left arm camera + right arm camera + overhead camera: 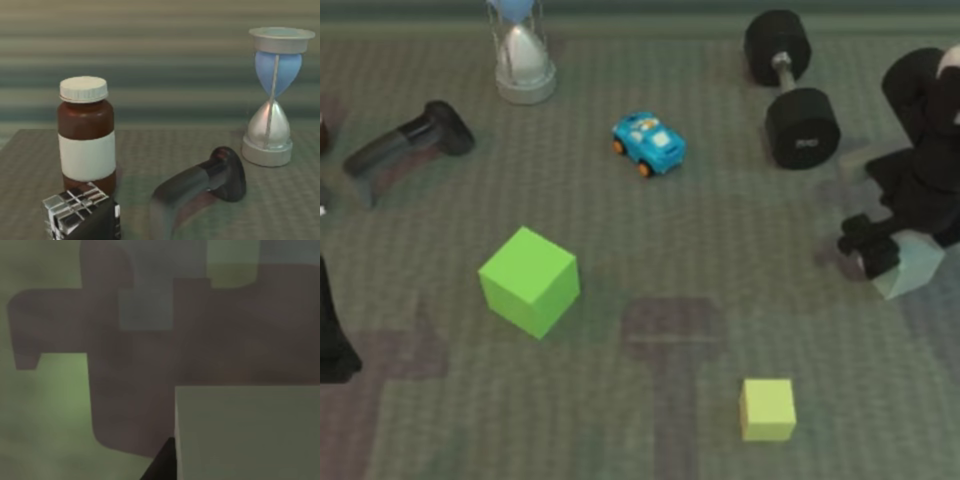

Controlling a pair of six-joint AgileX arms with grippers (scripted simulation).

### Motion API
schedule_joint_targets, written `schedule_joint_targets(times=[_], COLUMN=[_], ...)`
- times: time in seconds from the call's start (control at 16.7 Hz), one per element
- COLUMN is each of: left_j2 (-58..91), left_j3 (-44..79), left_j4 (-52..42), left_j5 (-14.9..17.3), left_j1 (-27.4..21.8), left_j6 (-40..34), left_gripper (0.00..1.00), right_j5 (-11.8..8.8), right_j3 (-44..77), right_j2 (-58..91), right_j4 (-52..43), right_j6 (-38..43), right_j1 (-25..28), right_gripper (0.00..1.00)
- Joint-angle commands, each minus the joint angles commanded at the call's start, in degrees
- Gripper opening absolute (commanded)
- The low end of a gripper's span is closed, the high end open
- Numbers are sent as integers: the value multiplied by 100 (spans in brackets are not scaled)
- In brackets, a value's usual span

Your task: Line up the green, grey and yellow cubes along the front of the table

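The large green cube (529,280) sits left of the table's middle. Near the front, right of centre, rests the small yellow cube (767,409). The pale grey cube (921,267) is at the right edge, with my right gripper (886,260) shut on it. In the right wrist view the grey cube (250,435) fills the near corner, and one dark fingertip (162,466) lies against its side. The shadowed table (45,405) shows beyond it. My left arm (332,335) stays parked at the left edge.
Along the back stand an hourglass (524,50), a black handheld scanner (408,140), a blue toy car (648,142) and a black dumbbell (790,87). The left wrist view shows a brown pill bottle (86,135) and a mirrored puzzle cube (75,212).
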Motion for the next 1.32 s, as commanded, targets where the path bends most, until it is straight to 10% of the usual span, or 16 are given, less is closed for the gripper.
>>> schedule_joint_targets(times=[1.32], left_j2=[0], left_j3=[0], left_j4=[0], left_j5=[0], left_j1=[0], left_j6=[0], left_gripper=[100], right_j5=[-14], right_j3=[939], right_j2=[-619], right_j4=[-1520], right_j6=[944], right_j1=[710], right_gripper=[0])
